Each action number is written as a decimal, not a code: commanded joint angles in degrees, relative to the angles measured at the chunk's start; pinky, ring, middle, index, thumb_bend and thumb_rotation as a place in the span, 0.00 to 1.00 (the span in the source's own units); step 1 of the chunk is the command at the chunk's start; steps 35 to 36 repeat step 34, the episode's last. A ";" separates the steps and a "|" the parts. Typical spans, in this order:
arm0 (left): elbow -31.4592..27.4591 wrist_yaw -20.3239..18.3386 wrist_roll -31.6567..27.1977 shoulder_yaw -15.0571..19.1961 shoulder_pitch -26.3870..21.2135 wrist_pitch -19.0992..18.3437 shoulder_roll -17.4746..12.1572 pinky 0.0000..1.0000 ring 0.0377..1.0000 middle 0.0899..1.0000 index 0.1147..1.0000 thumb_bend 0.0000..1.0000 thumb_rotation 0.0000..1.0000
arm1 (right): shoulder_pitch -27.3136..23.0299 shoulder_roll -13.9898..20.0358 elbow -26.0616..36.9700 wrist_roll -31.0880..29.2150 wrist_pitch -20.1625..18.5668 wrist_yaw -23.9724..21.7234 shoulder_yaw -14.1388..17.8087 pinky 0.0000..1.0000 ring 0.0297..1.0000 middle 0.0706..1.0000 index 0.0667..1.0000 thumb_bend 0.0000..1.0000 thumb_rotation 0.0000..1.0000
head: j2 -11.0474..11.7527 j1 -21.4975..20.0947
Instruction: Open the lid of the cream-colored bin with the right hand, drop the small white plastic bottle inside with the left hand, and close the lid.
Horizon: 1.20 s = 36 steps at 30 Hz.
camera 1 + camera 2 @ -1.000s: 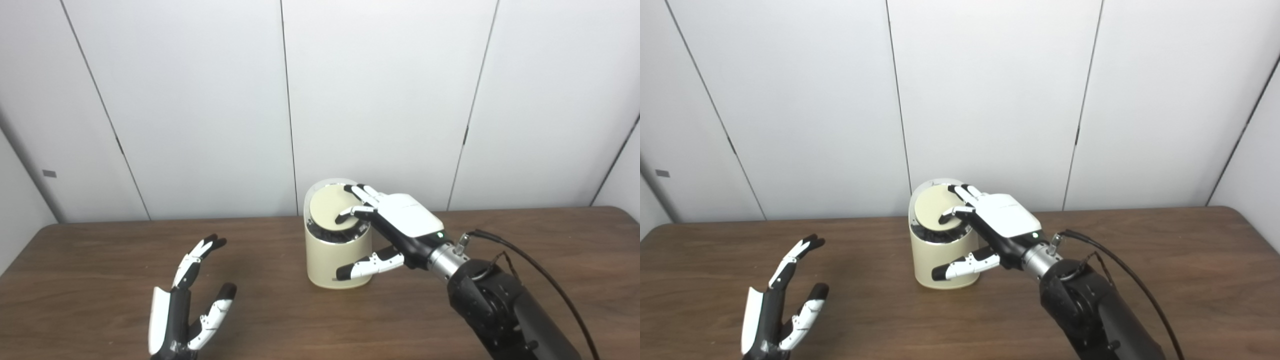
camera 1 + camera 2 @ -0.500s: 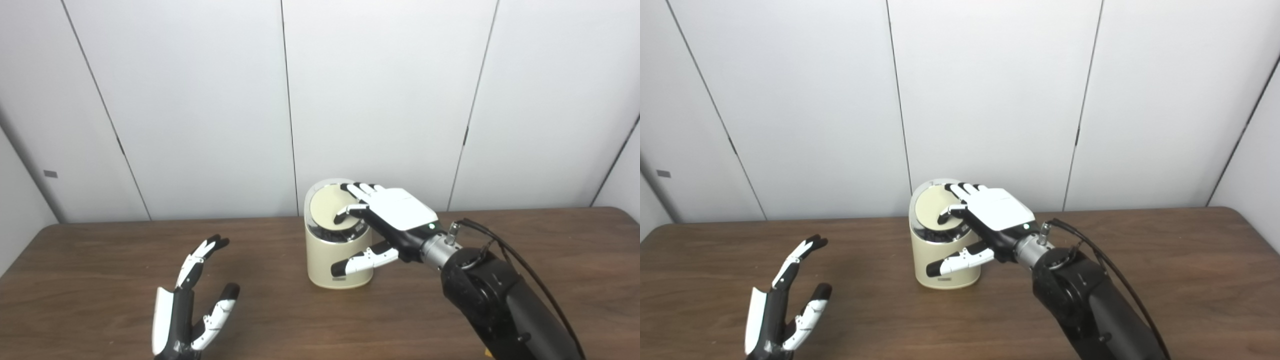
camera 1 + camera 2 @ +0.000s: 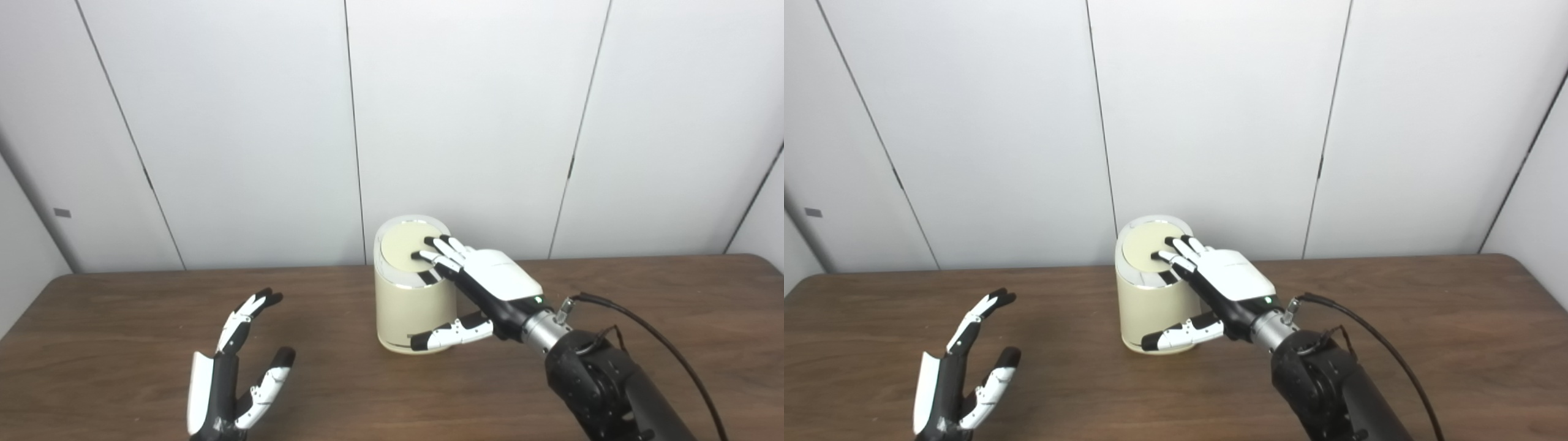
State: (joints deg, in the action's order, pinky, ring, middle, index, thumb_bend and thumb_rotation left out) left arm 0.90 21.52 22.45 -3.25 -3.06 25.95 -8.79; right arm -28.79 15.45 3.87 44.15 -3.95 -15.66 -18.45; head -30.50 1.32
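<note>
Both hands spread, holding nothing; right hand (image 3: 490, 285) fingertips rest on bin lid (image 3: 404, 245).

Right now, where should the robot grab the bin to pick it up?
Probably around the smooth round side wall of the cream-colored bin, coming from the right, where the right hand already sits. The flat lid on top shows no handle.

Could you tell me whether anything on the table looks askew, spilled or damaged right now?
Nothing stands out: the bin stands upright, its lid flat under the right robot hand, and the left robot hand is open and empty.
</note>
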 commanded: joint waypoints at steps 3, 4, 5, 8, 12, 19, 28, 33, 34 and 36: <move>-0.86 -0.22 -0.31 -0.06 -0.65 0.95 -0.21 0.96 0.89 0.87 0.79 0.63 0.79 | -0.98 -0.64 1.33 -1.48 1.83 3.63 1.69 0.99 1.00 1.00 1.00 0.94 0.82 | -0.06 0.04; -0.83 -0.19 -0.20 -0.02 -0.63 0.95 -0.18 0.96 0.89 0.87 0.79 0.63 0.79 | -0.81 -0.61 1.51 -1.41 1.62 3.77 1.71 0.99 1.00 1.00 1.00 0.95 0.82 | -0.06 0.04; -0.81 -0.13 -0.19 -0.07 -0.61 0.95 -0.20 0.95 0.88 0.87 0.79 0.63 0.79 | -0.67 -0.56 1.63 -1.28 1.44 3.93 1.69 1.00 1.00 1.00 1.00 0.95 0.82 | -0.06 0.04; -0.77 -0.17 -0.39 -0.23 -0.52 0.96 -0.35 0.95 0.89 0.87 0.79 0.63 0.79 | -0.30 -0.59 1.89 -1.09 1.23 4.53 1.81 0.99 1.00 1.00 1.00 0.96 0.83 | -0.14 0.07; -0.82 -0.34 -0.49 -0.23 -0.44 0.94 -0.43 0.95 0.88 0.87 0.79 0.64 0.79 | 0.83 -1.40 1.93 -3.12 2.76 7.56 3.29 0.98 1.00 1.00 1.00 0.95 0.79 | -0.13 0.05; -0.81 -0.61 -0.38 -0.13 -0.42 0.96 -0.37 0.95 0.89 0.87 0.80 0.62 0.79 | 5.33 -2.60 2.98 -7.26 7.92 15.66 8.10 1.00 1.00 1.00 1.00 0.90 0.80 | -0.21 0.12; -0.68 -0.06 -0.34 -0.16 -0.53 0.93 -0.69 0.93 0.89 0.87 0.80 0.61 0.79 | 14.29 -1.71 -5.96 -19.46 22.94 25.03 16.87 0.95 1.00 1.00 1.00 0.92 0.85 | -0.36 0.05; -0.05 -0.84 -3.81 -0.84 -0.66 0.96 -1.44 0.85 0.89 0.88 0.80 0.61 0.76 | 18.39 -2.45 -10.23 -26.74 26.90 24.74 18.93 0.96 1.00 1.00 1.00 0.95 0.81 | -0.25 -0.15; 0.12 -0.79 -4.11 -0.92 -0.69 0.96 -1.53 0.84 0.89 0.88 0.80 0.61 0.75 | 19.06 -2.67 -10.89 -28.04 27.39 24.49 19.13 0.95 1.00 1.00 1.00 0.96 0.81 | -0.22 -0.28; 0.12 -0.79 -4.11 -0.92 -0.69 0.96 -1.53 0.84 0.89 0.88 0.80 0.61 0.75 | 19.06 -2.67 -10.89 -28.04 27.39 24.49 19.13 0.95 1.00 1.00 1.00 0.96 0.81 | -0.22 -0.28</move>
